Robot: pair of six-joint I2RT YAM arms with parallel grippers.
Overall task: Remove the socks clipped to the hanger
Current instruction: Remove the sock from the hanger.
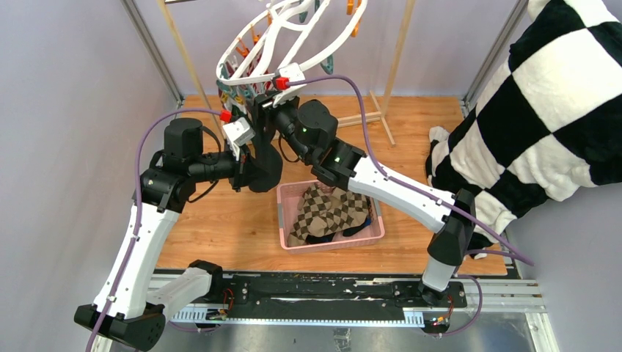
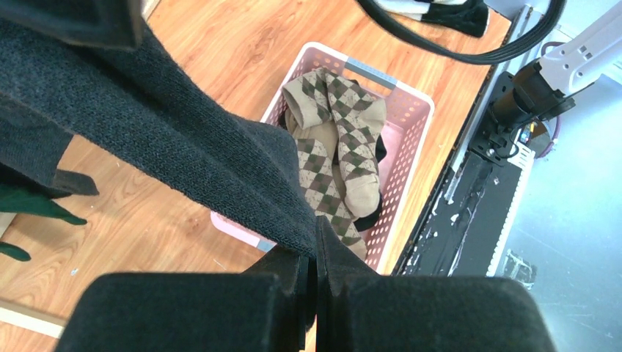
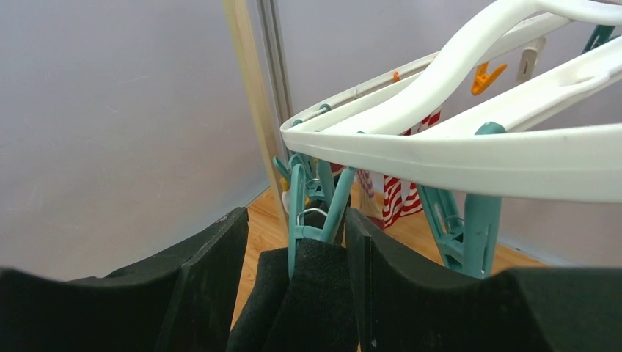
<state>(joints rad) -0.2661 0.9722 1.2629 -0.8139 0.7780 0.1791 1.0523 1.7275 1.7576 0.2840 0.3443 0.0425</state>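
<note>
Dark sock (image 2: 183,147) stretched out, long axis running from the upper left of the left-wrist frame down to bottom centre. There the left gripper (image 2: 315,253) is pinched tight on its end. The sock's other end sits in a teal clip (image 3: 315,213) under the tilted white hanger (image 3: 455,147), top centre overhead. Right gripper (image 3: 295,220) is part-open, a finger on each side of that clip, gripping nothing. Both arms reach to mid-frame, the right raised higher. Argyle socks (image 1: 330,209) lie in the pink basket (image 1: 286,220) below.

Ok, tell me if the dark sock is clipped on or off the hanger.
Clipped on. The teal clip pinches the dark sock by its top edge, beneath the white hanger.
</note>
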